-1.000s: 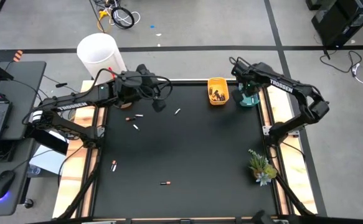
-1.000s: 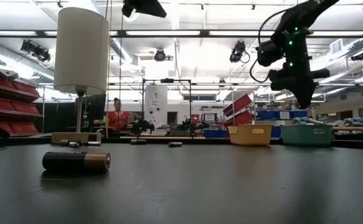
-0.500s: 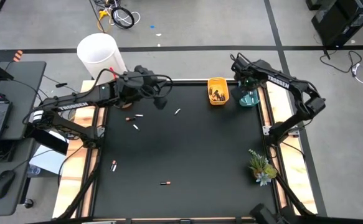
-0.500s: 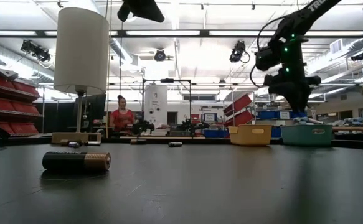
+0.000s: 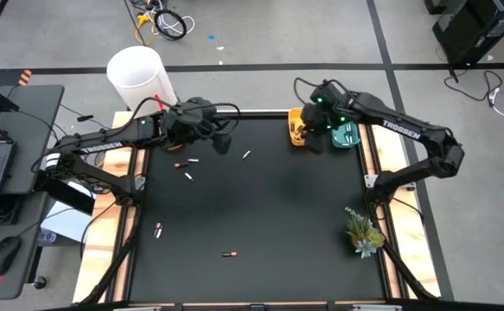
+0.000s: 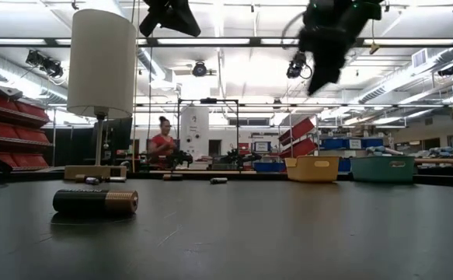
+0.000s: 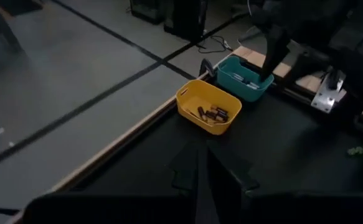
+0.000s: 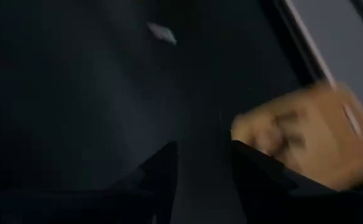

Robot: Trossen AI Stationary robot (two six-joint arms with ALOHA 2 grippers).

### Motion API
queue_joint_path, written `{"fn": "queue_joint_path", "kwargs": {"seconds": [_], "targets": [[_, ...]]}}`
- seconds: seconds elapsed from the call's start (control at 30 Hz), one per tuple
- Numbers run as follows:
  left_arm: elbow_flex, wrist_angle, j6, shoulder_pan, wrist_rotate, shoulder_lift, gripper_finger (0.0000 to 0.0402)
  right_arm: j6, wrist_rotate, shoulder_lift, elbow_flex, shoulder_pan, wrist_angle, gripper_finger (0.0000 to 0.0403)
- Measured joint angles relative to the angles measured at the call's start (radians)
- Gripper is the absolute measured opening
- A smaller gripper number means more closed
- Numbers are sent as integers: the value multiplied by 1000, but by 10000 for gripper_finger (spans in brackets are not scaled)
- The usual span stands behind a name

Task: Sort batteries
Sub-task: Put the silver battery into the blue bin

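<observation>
Several batteries lie loose on the black mat: three at the far left [image 5: 188, 167], a pale one [image 5: 246, 155] at mid-far, two [image 5: 157, 230] [image 5: 228, 254] nearer. One dark and copper battery [image 6: 94, 201] lies on its side close to the low camera. The yellow tray [image 5: 300, 127] holds dark batteries [image 7: 212, 114]; the teal tray [image 5: 347, 135] stands right of it. My left gripper [image 5: 223, 144] hangs high over the far left, fingers [image 7: 187, 165] together, nothing seen between them. My right gripper [image 5: 317, 141] hovers open beside the yellow tray, empty [image 8: 205, 152].
A white lampshade [image 5: 137, 76] stands beyond the mat's far left corner. A small plant [image 5: 362, 231] sits at the right edge. Wooden rails [image 5: 373, 164] border the mat. The mat's middle carries nothing.
My right gripper has risen from over the teal tray and swung toward the table's left, to beside the yellow tray, tipping and rolling as it went. My left gripper has stayed in place and rolled a little. No battery on the mat has moved.
</observation>
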Motion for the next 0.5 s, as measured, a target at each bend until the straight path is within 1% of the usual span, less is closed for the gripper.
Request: {"fn": "queue_joint_path", "kwargs": {"seconds": [0.1, 0.17, 0.3, 0.37, 0.43, 0.5], "targets": [[0, -19, -69, 0, 5, 10, 46, 0, -38, 37, 0, 60, 150, 158], [0, -39, -126, -1, 14, 23, 46, 0, -78, 87, 0, 88, 253, 162], [0, -112, -261, -4, 89, 41, 46, -2, -230, 204, 0, 128, 427, 178], [0, -115, -299, -31, 72, 41, 46, -40, -269, 271, 0, 141, 491, 187], [0, -65, -299, -67, 37, 29, 46, -91, -276, 341, 0, 149, 543, 197], [0, -55, -289, -87, 29, 14, 46, -124, -285, 408, 0, 154, 605, 209]]}}
